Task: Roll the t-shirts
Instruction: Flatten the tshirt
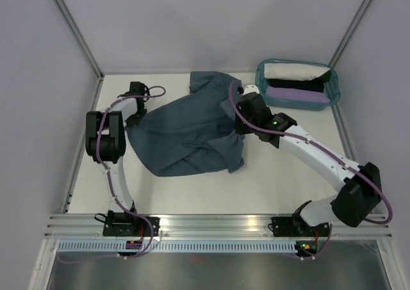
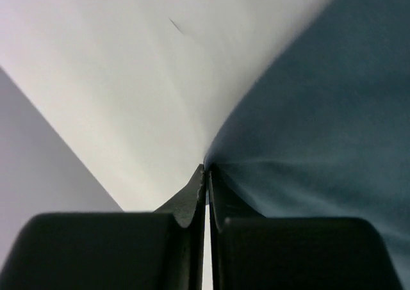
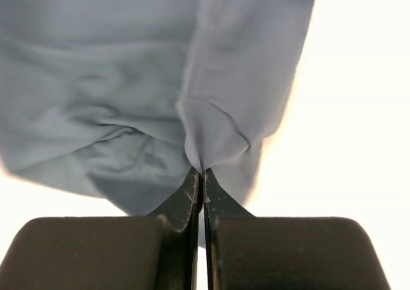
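Note:
A dusty slate-blue t-shirt (image 1: 186,133) lies crumpled and partly folded over itself in the middle of the white table (image 1: 288,181). My left gripper (image 1: 136,119) sits at the shirt's left edge. In the left wrist view this gripper (image 2: 206,169) is shut, its tips pinching the shirt's edge (image 2: 320,123) against the table. My right gripper (image 1: 237,111) is on the shirt's right side. In the right wrist view it (image 3: 203,172) is shut on a raised fold of the shirt (image 3: 211,123). White (image 1: 291,70), black (image 1: 301,84) and lilac (image 1: 295,96) fabric bundles lie in the basket.
A teal translucent plastic basket (image 1: 259,80) stands at the back right corner of the table. Grey walls close in the table at the left, back and right. An aluminium rail (image 1: 211,225) runs along the near edge by the arm bases.

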### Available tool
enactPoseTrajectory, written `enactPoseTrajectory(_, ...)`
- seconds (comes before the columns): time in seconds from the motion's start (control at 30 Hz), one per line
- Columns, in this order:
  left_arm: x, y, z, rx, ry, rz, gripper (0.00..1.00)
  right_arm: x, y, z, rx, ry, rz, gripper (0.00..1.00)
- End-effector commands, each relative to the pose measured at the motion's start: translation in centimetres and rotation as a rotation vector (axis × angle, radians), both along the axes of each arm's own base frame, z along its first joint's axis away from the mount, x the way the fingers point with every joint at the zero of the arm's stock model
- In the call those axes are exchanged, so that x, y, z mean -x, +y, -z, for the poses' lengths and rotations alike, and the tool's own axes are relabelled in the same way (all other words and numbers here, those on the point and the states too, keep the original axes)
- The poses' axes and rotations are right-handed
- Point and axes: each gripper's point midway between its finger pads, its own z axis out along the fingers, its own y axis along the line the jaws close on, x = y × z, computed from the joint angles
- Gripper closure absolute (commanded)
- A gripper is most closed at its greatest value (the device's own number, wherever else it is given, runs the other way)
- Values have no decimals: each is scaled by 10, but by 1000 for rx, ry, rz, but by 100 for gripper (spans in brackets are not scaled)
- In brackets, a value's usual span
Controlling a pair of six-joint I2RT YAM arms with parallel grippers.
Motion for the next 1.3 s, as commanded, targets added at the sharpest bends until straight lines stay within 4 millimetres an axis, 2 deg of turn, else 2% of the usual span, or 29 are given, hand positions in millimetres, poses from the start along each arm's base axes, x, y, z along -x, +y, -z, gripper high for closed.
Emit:
enactPoseTrajectory(0.0, -75, 26, -38, -117, -199, -24, 98, 11, 19, -59, -160, -74, -111, 100)
enactPoseTrajectory(0.03, -87, 30, -47, -127, -233, -39, 98, 11, 17, -60, -169, -74, -107, 100)
enactPoseTrajectory(0.07, -97, 33, -55, -150, -260, -58, 98, 11, 12, -51, -172, -50, -89, 100)
enactPoseTrajectory(0.1, -114, 53, -81, -167, -333, -103, 98, 10, 7, -44, -177, -31, -69, 100)
enactPoseTrajectory(0.13, -120, 58, -83, -183, -343, -117, 98, 5, -9, -27, -172, 9, -25, 100)
enactPoseTrajectory(0.2, -126, 53, -100, -176, -380, -115, 94, -9, -29, -15, -221, 42, 34, 100)
enactPoseTrajectory(0.23, -125, 40, -120, -115, -417, -81, 75, -11, -39, -2, -215, 61, 66, 100)
enactPoseTrajectory(0.27, -118, 29, -124, -73, -410, -47, 62, -16, -47, 2, -217, 61, 91, 100)
enactPoseTrajectory(0.3, -102, 0, -112, -29, -364, 18, 52, -20, -57, 10, -212, 78, 126, 100)
enactPoseTrajectory(0.33, -92, -21, -112, 37, -353, 84, 40, -18, -62, 18, -207, 97, 142, 100)
enactPoseTrajectory(0.37, -67, -45, -123, 77, -348, 149, 37, -18, -63, 23, -210, 104, 146, 100)
enactPoseTrajectory(0.4, -52, -60, -124, 109, -333, 194, 32, -12, -59, 33, -229, 134, 137, 100)
enactPoseTrajectory(0.43, -38, -80, -123, 171, -316, 261, 31, -12, -56, 34, -246, 128, 133, 100)
enactPoseTrajectory(0.47, -11, -100, -132, 204, -311, 322, 30, -11, -56, 37, -256, 133, 132, 100)
enactPoseTrajectory(0.5, 11, -115, -126, 267, -251, 374, 32, -7, -54, 44, -266, 147, 131, 100)
enactPoseTrajectory(0.53, 30, -123, -139, 296, -255, 407, 34, -6, -55, 47, -266, 149, 136, 100)
enactPoseTrajectory(0.57, 54, -137, -126, 347, -182, 451, 35, -5, -55, 48, -272, 148, 138, 100)
enactPoseTrajectory(0.67, 110, -153, -99, 426, -19, 508, 40, -1, -56, 54, -275, 154, 142, 100)
enactPoseTrajectory(0.73, 126, -148, -81, 390, 43, 496, 43, 0, -56, 56, -274, 159, 141, 100)
enactPoseTrajectory(0.77, 138, -146, -65, 369, 94, 491, 44, 1, -56, 56, -274, 158, 141, 100)
enactPoseTrajectory(0.87, 157, -144, -46, 365, 162, 461, 44, 1, -57, 52, -278, 148, 138, 100)
enactPoseTrajectory(0.93, 169, -156, -46, 415, 174, 492, 40, 3, -58, 53, -277, 145, 142, 100)
enactPoseTrajectory(0.97, 186, -164, -41, 424, 222, 530, 39, 3, -60, 52, -274, 138, 147, 100)
enactPoseTrajectory(1.0, 194, -171, -46, 434, 212, 571, 37, 4, -60, 54, -271, 140, 148, 100)
enactPoseTrajectory(1.03, 206, -177, -39, 433, 237, 606, 36, 4, -61, 54, -269, 136, 153, 100)
enactPoseTrajectory(1.13, 212, -184, -26, 443, 261, 604, 35, 5, -63, 58, -260, 141, 155, 100)
enactPoseTrajectory(1.27, 205, -187, -7, 416, 309, 553, 34, 3, -63, 56, -257, 138, 156, 100)
